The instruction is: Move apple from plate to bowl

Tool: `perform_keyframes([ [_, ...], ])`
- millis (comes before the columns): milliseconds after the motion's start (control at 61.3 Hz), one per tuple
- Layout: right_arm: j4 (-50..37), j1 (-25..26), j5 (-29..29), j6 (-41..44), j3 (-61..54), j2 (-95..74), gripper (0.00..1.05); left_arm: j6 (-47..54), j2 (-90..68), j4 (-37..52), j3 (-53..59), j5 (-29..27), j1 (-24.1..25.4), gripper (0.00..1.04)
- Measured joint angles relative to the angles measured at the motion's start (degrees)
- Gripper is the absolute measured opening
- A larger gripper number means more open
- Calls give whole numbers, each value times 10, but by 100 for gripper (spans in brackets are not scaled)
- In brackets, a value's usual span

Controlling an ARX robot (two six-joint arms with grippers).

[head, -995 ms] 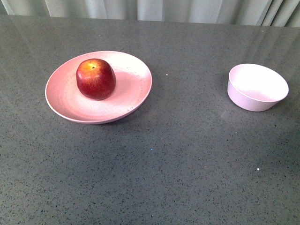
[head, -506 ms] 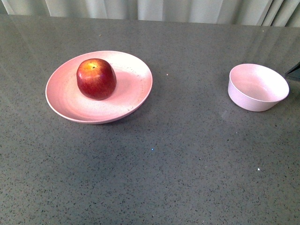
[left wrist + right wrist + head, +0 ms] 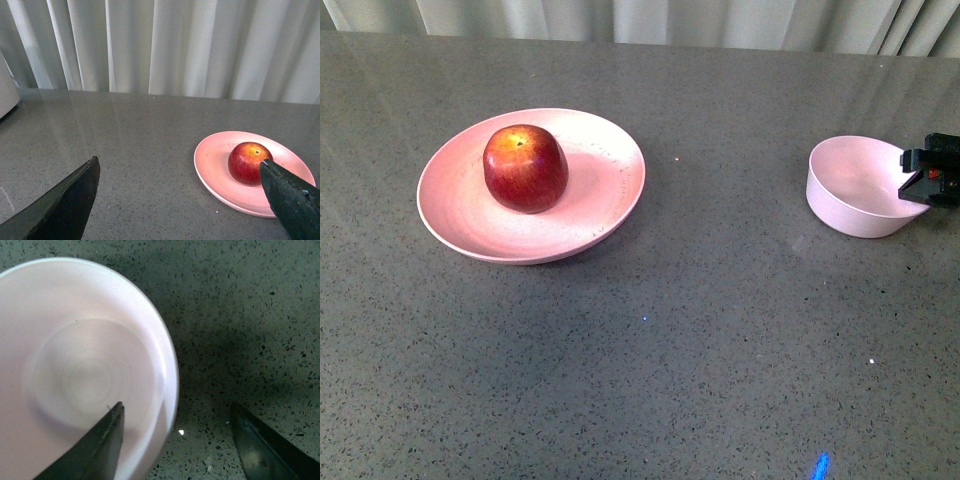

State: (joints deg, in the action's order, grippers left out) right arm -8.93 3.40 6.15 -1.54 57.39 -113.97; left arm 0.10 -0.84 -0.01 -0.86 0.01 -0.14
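Note:
The dark-red apple (image 3: 525,167) sits on the wide pale-pink plate (image 3: 610,200) at the left. The small pale-pink bowl (image 3: 855,195) stands empty at the right. My right gripper (image 3: 916,176) is open at the bowl's right rim. In the right wrist view the gripper (image 3: 177,410) straddles the rim, one finger over the inside of the bowl (image 3: 75,365) and the other over the table. My left gripper (image 3: 180,162) is open and empty, away from the plate (image 3: 212,167), and does not show in the front view. The apple (image 3: 247,162) shows beside one finger.
The grey speckled tabletop (image 3: 700,330) runs back to pale curtains (image 3: 640,20). A white object (image 3: 6,87) stands at the table's edge in the left wrist view. A small blue light spot (image 3: 820,465) lies near the front.
My right gripper has come into the front view from the right edge and now reaches the bowl's rim. The apple, plate and bowl have not moved.

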Motion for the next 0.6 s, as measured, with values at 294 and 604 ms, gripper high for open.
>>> perform_keyframes([
  [294, 18, -21, 12, -10, 8, 2, 2, 0, 0, 0, 0, 0, 0, 96],
  [604, 31, -83, 31, -47, 40, 8, 2, 0, 0, 0, 0, 0, 0, 96],
])
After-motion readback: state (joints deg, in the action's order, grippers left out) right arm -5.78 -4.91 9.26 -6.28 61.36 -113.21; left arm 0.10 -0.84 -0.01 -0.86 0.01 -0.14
